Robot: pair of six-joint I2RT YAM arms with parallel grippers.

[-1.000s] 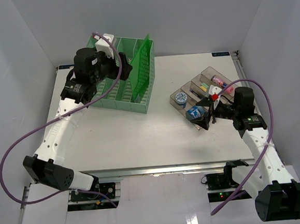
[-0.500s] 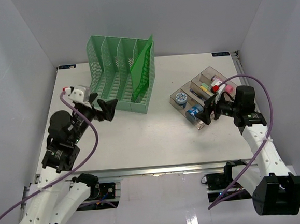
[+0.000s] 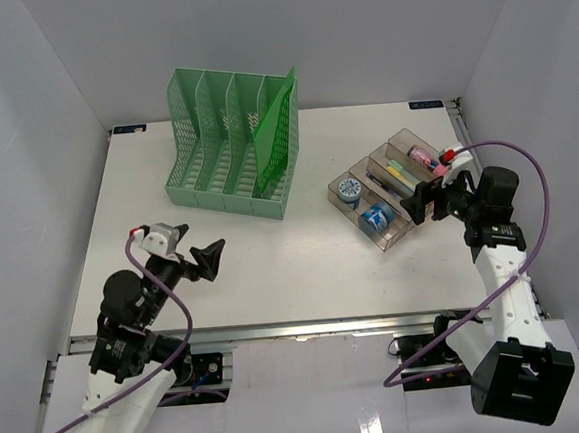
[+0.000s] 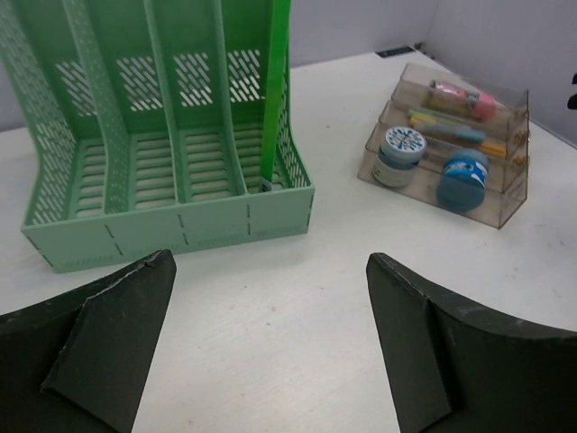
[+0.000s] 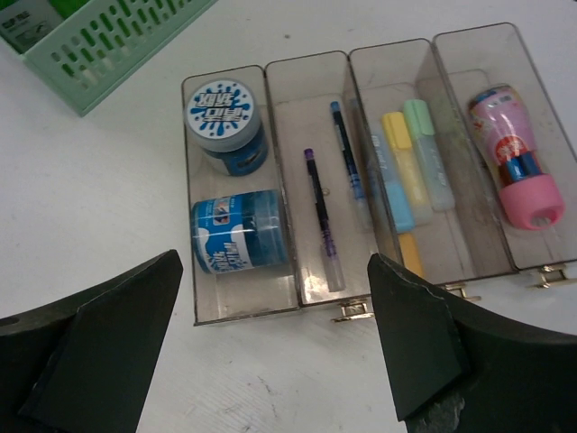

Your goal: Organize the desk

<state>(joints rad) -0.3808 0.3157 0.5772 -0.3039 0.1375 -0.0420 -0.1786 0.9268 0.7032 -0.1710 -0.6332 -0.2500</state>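
Top external: left claw (image 3: 205, 260) withdrew from green rack (image 3: 229, 146) at 11 o'clock to 7 o'clock, spread wide, empty. At 3 o'clock right claw (image 3: 419, 204), also spread and empty, backed off clear tray (image 5: 243, 309). Centre worktop (image 3: 273, 258) looks sorted; probably finished.

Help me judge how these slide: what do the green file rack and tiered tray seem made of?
Green file rack: probably moulded plastic, matte, judging by its uniform colour and slotted walls. Tiered tray: likely clear, smoke-tinted acrylic or similar plastic, glossy; its contents show through the walls.
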